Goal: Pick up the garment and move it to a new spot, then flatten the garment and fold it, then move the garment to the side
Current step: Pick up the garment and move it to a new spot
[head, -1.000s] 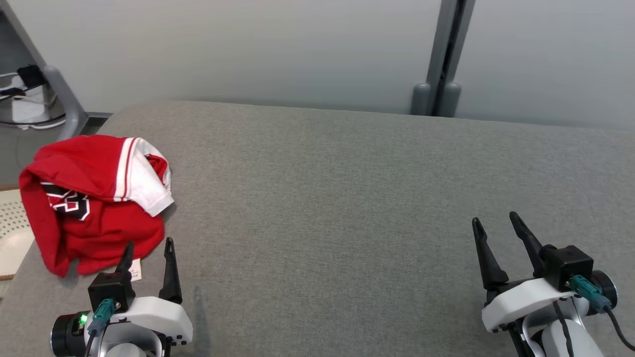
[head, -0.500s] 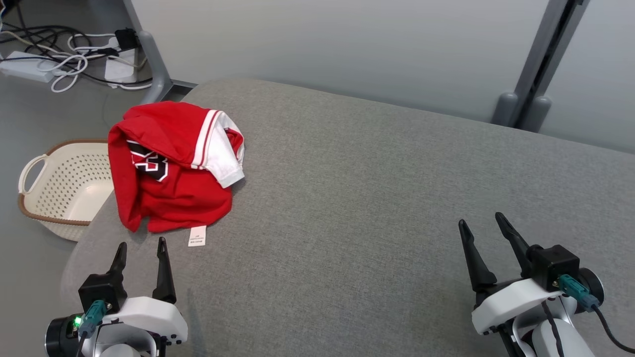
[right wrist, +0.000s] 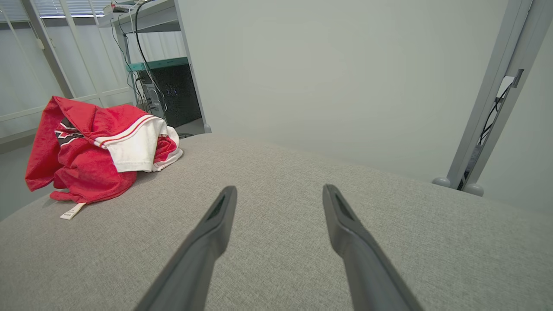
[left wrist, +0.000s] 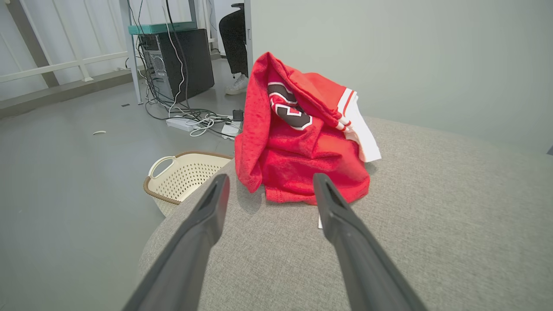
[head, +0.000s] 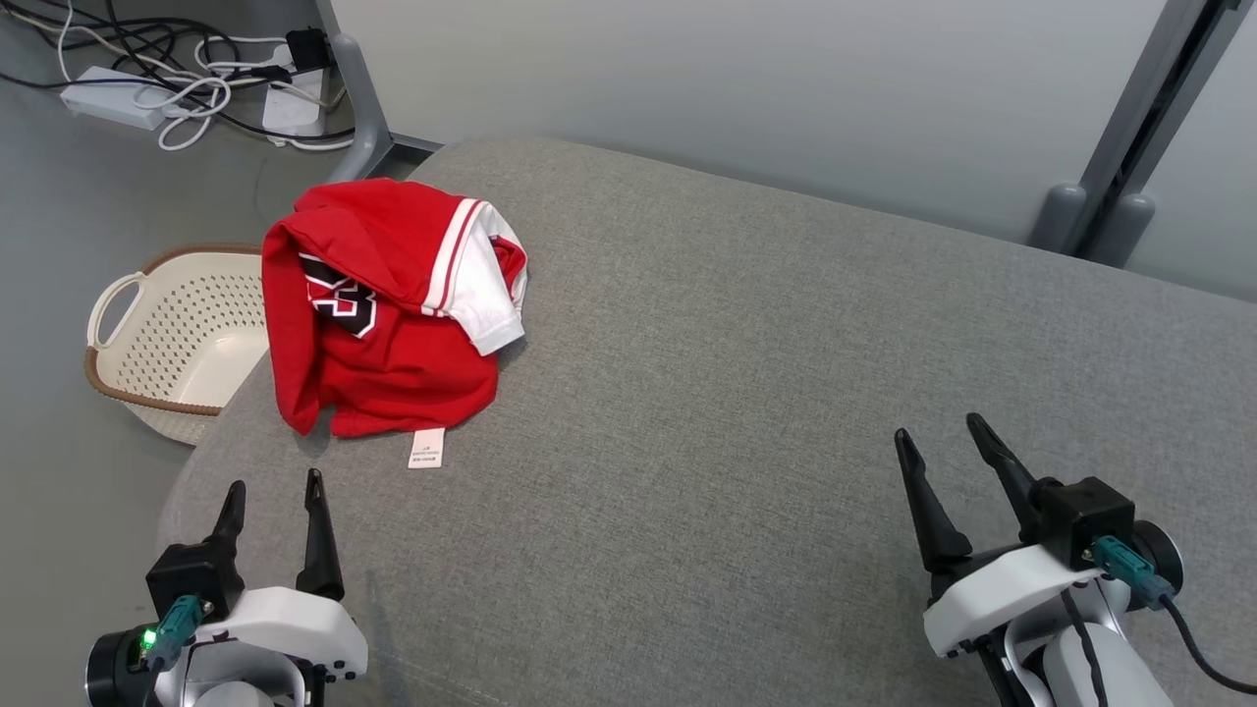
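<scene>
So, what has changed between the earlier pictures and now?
The head view swung toward the robot's left, so the red garment and the grey surface sit further right in the picture, and a cream basket and floor cables came into sight. Nothing was grasped or released. The garment stays in the same crumpled heap. The left gripper and right gripper keep their fingers open and empty.

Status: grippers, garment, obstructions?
Left gripper open, empty; right gripper open, empty. Red garment crumpled at left edge of grey surface. Nothing between left gripper and garment.
</scene>
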`<state>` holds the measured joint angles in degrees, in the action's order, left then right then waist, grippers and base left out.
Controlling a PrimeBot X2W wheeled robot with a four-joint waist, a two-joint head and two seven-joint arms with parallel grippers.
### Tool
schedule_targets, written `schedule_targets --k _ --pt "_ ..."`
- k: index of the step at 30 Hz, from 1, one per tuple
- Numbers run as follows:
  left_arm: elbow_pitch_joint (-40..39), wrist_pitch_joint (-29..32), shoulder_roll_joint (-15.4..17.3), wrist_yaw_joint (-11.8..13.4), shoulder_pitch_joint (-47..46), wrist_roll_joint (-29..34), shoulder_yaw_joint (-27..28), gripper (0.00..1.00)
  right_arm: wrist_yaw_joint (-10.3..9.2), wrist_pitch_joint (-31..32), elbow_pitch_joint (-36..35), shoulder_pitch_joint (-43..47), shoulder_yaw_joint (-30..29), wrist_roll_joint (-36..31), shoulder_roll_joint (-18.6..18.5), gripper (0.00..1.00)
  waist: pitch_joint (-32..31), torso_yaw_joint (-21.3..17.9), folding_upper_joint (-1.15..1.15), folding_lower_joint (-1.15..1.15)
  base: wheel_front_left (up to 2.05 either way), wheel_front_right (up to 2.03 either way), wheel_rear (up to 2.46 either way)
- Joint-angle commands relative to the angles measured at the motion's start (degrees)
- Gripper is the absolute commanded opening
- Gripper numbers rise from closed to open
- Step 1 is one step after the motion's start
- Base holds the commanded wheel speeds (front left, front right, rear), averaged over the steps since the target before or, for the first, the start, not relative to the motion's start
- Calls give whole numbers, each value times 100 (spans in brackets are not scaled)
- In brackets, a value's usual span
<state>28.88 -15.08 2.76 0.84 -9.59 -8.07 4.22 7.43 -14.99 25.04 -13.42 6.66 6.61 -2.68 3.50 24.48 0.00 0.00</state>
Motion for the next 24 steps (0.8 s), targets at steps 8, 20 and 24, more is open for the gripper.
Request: schedule_targets --k 8,20,24 --pt "7 -14 26 43 -174 -236 38 100 11 -29 1 -148 8 -141 -41 100 234 -205 0 0 0 0 0" --pt "405 -14 127 -170 -1204 -81 532 100 11 -29 -7 -498 -8 -501 -41 100 996 -580 0 0 0 0 0" --pt "730 -13 294 -233 -1717 -48 740 100 11 -29 22 -572 -17 -539 -42 100 1206 -721 0 0 0 0 0"
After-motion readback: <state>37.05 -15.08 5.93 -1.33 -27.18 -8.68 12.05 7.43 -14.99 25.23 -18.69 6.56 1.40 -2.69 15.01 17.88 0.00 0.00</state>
